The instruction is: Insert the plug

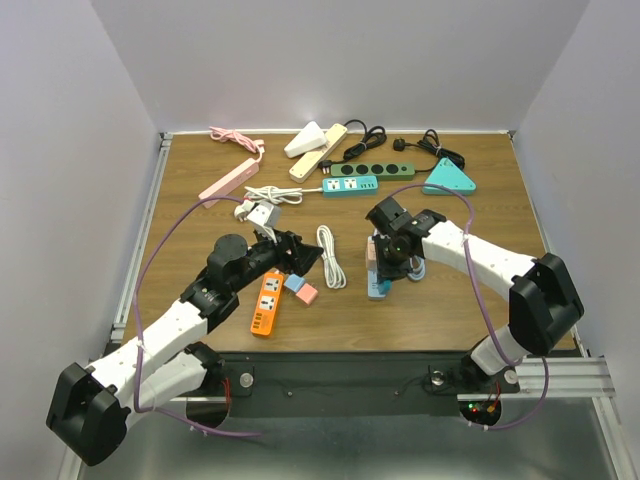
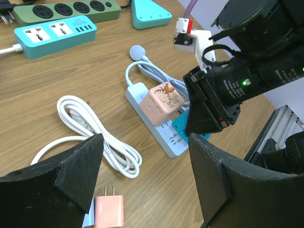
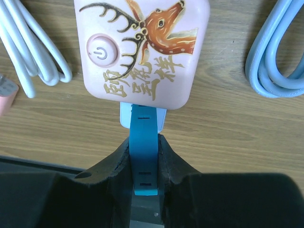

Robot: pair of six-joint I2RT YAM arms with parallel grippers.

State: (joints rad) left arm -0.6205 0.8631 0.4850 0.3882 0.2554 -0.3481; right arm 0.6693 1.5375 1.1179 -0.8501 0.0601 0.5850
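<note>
A light-blue power strip [image 1: 377, 286] lies on the table right of centre, with a pink cube adapter [image 3: 142, 47] printed with a deer plugged into it. My right gripper [image 3: 144, 137] is shut on a flat teal plug [image 3: 144, 156], held against the strip's end just below the cube. The left wrist view shows the strip [image 2: 159, 133], the cube [image 2: 161, 102] and the teal plug [image 2: 183, 126] under the right gripper [image 1: 392, 262]. My left gripper [image 2: 145, 142] is open and empty above the wood, left of the strip. It also shows in the top view [image 1: 300, 255].
A pink plug [image 2: 109, 211] and a coiled white cable [image 2: 90, 130] lie under the left gripper. An orange strip [image 1: 266, 302] lies near the front. Teal [image 1: 349, 185], green [image 1: 365, 171], pink [image 1: 228, 181] and cream [image 1: 318, 150] strips and a teal triangle [image 1: 449, 178] lie at the back.
</note>
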